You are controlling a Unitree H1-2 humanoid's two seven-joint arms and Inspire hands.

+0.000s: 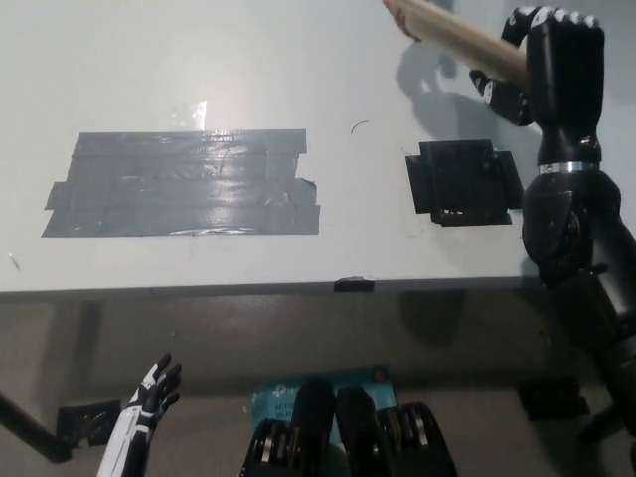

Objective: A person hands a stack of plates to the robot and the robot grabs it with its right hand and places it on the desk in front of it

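Where black right hand (pixel 550 62) clamps its edge, stack of plates (pixel 459 37) tilted above desk (pixel 298 89); white left hand (pixel 149 399) low, fingers spread.

There is a single view, taken from the robot's head and aimed steeply down over the near edge of the table (pixel 199 60), whose pale top fills the upper two thirds of the frame. The large patch of grey tape (pixel 184 184) sits left of centre on the table and serves as a landmark. To the right of it, a smaller black tape patch (pixel 462 182) lies near the table's near edge. Below that edge the camera sees the floor. The black right robot hand (pixel 556 60) reaches the frame's upper right corner; the white left robot hand (pixel 149 397) shows at the lower left, below the table edge.
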